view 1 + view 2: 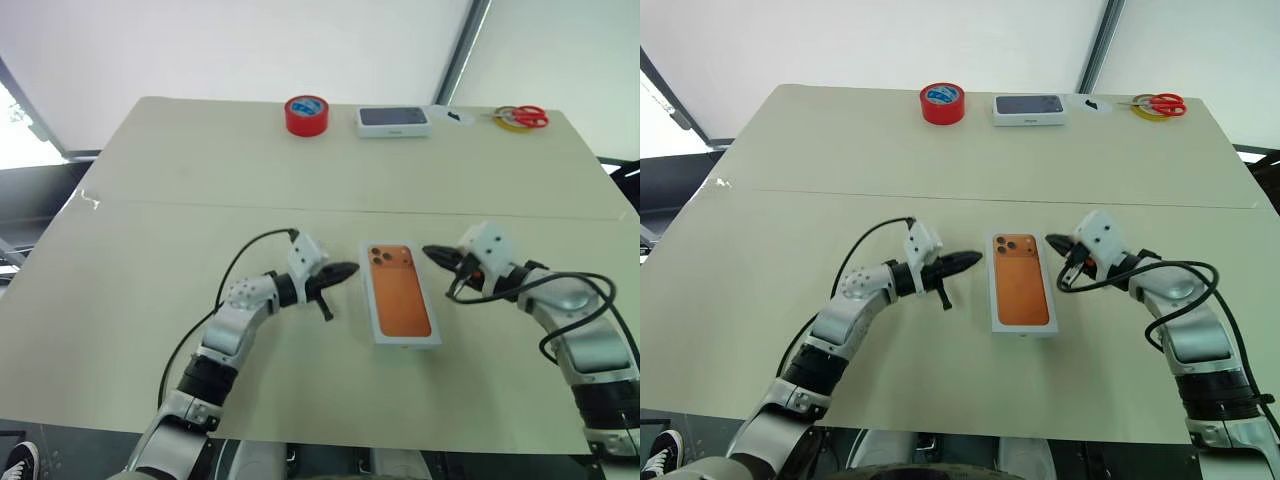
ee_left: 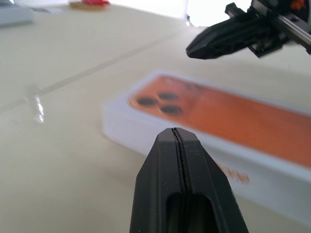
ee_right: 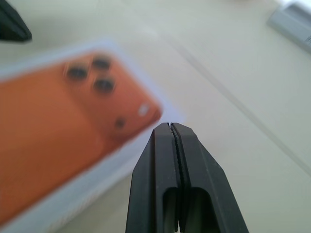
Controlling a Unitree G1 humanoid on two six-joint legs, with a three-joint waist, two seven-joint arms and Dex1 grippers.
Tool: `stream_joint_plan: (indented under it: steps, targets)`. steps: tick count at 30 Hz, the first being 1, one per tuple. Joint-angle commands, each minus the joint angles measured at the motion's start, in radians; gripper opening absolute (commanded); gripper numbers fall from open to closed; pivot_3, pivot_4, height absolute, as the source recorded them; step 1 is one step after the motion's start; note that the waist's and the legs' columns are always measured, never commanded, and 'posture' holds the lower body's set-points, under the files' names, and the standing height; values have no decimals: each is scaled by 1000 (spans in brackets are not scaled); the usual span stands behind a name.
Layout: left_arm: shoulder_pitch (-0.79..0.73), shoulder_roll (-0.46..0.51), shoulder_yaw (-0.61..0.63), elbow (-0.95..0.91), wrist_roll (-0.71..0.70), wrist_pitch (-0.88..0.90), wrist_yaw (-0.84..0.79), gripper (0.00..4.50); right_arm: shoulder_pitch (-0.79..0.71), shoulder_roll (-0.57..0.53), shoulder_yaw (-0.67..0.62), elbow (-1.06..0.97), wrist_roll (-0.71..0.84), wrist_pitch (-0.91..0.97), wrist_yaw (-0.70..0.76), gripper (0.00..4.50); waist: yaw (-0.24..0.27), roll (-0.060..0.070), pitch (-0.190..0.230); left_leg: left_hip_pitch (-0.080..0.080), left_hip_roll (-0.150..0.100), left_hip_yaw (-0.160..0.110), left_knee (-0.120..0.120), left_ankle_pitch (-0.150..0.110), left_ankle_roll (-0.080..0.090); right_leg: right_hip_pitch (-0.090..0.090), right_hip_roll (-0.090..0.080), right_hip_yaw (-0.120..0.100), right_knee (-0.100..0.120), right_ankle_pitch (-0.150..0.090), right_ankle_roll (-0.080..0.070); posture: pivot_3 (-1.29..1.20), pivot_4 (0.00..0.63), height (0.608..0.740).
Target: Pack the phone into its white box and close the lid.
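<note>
pale beige table [image 1: 180, 330], seam running across its middle, white wall and a dark post behind.

lid [image 1: 400, 296] lies flat at table centre, printed orange phone picture facing up, lens cluster at its far end. it appears seated on the white box, closed; box and phone themselves are hidden, so cannot confirm from these views.

left gripper [image 1: 347, 270] sits at 9 o'clock of the lid, just beside its far left corner, fingers pressed together with nothing between them, pointing at the lid. contact with the lid: cannot tell.

right gripper [image 1: 432, 253] sits at 2 o'clock of the lid, near its far right corner, fingers likewise clenched and empty, apart from the lid.

far edge of table, 12 o'clock: red tape roll [image 1: 306, 114], white box with a dark top [image 1: 393, 121], scissors [image 1: 522, 117] at 1 o'clock.
</note>
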Motion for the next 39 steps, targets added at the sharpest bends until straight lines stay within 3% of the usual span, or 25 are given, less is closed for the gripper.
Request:
stream_joint_plan:
  steps: [1,6,10,11,13,15,20,21,31,39]
  targets:
    - [-79,-41,-37,52,25,-42,-5,0,35,-8,-16,-69,89,10,99,20,-1,0,0,0,0,0,2,-1,1,1,0,0,0,0,0,0,150,730]
    - [-144,-28,-164,252,179,-87,-40,0,159,-83,99,-133,3,-30,220,20,-6,0,0,0,-1,1,4,-3,5,3,0,0,0,0,0,0,150,730]
    - [-126,-8,-179,294,194,-88,-72,0,176,-121,181,-105,-155,-56,167,20,-9,0,-3,3,0,1,4,-4,6,4,0,1,0,0,0,0,150,730]
    - [-115,-1,-172,288,187,-82,-82,244,167,-112,169,-107,-118,-3,164,4,-9,-1,-4,6,0,1,4,-4,6,7,0,1,0,0,0,0,150,730]
    - [-96,7,-143,258,155,-82,-100,793,144,-86,135,-112,-44,77,155,552,-9,-3,-6,7,1,0,4,-6,8,8,0,1,-1,0,0,0,150,730]
    - [-82,16,-97,207,117,-59,-93,1723,117,-65,103,-109,-5,93,147,1330,-9,-3,-7,7,1,0,4,-5,6,8,-1,1,-1,0,0,0,150,730]
    - [-11,154,35,-2,21,36,-107,4287,42,-39,-11,-51,88,89,153,3919,-18,1,-4,6,1,0,2,-4,4,6,-2,1,-2,0,0,0,150,730]
    - [3,180,62,-44,-9,77,-109,4500,39,-47,-23,-41,95,84,166,4440,-18,1,-4,6,1,0,2,-3,3,6,-2,1,-2,0,0,0,150,730]
    - [230,521,308,-176,-110,88,-240,4500,81,-163,-131,80,85,-87,339,4477,-17,2,-3,5,0,0,0,-4,3,6,-4,1,-3,0,0,0,150,730]
    - [418,628,481,-199,-149,58,-242,4500,79,-222,-184,262,60,-191,379,4477,-21,3,-2,5,-1,0,-3,-4,3,4,-5,1,-5,0,-1,0,150,730]
